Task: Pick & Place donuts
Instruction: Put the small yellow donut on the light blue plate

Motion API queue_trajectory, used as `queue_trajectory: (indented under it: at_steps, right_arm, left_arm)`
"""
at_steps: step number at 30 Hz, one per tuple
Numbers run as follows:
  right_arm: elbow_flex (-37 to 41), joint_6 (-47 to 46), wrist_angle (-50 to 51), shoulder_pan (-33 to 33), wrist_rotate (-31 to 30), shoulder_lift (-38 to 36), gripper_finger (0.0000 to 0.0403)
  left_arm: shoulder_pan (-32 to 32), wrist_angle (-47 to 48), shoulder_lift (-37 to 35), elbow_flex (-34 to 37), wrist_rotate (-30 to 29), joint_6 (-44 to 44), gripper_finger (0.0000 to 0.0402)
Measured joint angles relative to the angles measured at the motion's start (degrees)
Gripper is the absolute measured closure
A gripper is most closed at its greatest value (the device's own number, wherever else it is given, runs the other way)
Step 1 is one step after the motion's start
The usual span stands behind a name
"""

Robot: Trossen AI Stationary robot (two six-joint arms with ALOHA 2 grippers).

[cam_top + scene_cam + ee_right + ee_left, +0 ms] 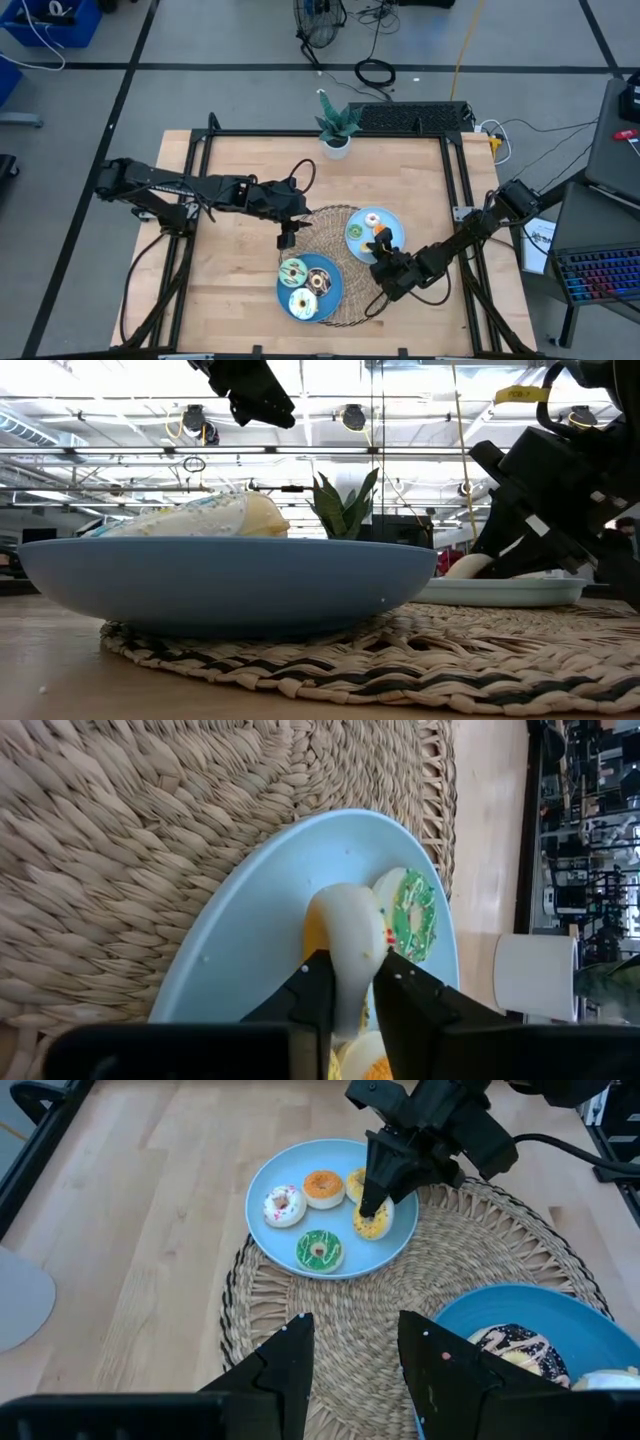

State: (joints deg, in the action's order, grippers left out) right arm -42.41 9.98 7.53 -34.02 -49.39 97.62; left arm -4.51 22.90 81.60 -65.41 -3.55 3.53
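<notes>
Currently, two blue plates are seen on a round woven mat (pixel 345 290) in the middle of the wooden table (pixel 240 190). The smaller plate (pixel 392 222) lies toward the right arm's side, and five donuts are carried on it in the left wrist view: a white sprinkled one (pixel 284 1205), an orange one (pixel 323 1188), a green one (pixel 319 1251) and two yellow ones (pixel 374 1222). The right gripper (pixel 352 982) is set down over this plate, and its fingers are closed around one yellow donut, which is stood on edge between them and touches the plate (a cream underside is shown in the right wrist view). The green donut lies just beside it.

The larger plate (pixel 333 290) is nearer the table's front edge; a teal-iced donut (pixel 293 270), a chocolate-brown one (pixel 320 280) and a cream one (pixel 302 303) are held on it, close together.

The left gripper (pixel 355 1345) is held above the mat's back-left edge, with its fingers partly parted and nothing between them. A potted plant (pixel 336 128) is placed at the table's far edge, well apart from the plates.
</notes>
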Motion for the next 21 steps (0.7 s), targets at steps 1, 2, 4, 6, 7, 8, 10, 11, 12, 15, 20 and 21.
queue_trajectory:
  at_steps: [1,2,4,6,7,8,10,11,12,15,20,21]
  right_arm:
    - [0.00,-0.14,0.00,-0.04,0.00,0.00,0.0342]
    - [0.00,-0.23,0.02,-0.04,0.00,0.02,0.0337]
    - [0.02,-0.30,0.02,-0.04,0.03,0.02,0.0327]
    - [0.03,-0.31,0.00,-0.04,0.09,0.02,0.0318]
    - [0.04,-0.33,0.02,-0.04,0.11,0.02,0.0313]
    - [0.04,-0.32,0.01,-0.07,0.11,0.02,0.0308]
    - [0.04,-0.46,0.00,-0.23,0.46,0.02,0.0299]
    - [0.04,-0.67,0.00,-0.30,1.24,0.02,0.0295]
    - [0.04,-1.01,0.04,-0.28,1.98,-0.12,0.0292]
    - [0.12,-3.55,0.23,-0.26,4.69,-0.87,0.0285]
    - [0.26,-5.00,0.50,-0.37,9.55,-3.82,0.0283]
    - [0.26,-4.86,0.37,-0.38,9.75,-4.59,0.0283]
  left_arm:
    - [0.00,0.00,0.02,0.00,0.00,0.00,0.0252]
    - [0.00,0.01,0.00,0.00,0.00,0.00,0.0252]
    - [-0.02,0.02,0.01,0.00,0.00,0.00,0.0252]
    - [0.00,0.02,0.01,0.00,0.00,-0.01,0.0252]
    - [0.00,0.03,0.01,0.00,0.00,-0.02,0.0252]
    - [0.00,0.03,0.00,0.00,0.00,-0.02,0.0252]
    - [-0.02,0.04,0.00,0.00,0.00,-0.02,0.0252]
    - [0.00,0.04,0.00,0.00,0.00,-0.02,0.0252]
    - [0.00,0.04,0.02,0.00,0.00,-0.02,0.0252]
    - [0.00,0.06,0.01,0.00,0.00,0.01,0.0252]
    - [0.00,0.13,0.00,0.00,0.00,0.09,0.0252]
    - [0.00,0.19,0.02,0.00,0.00,0.09,0.0252]
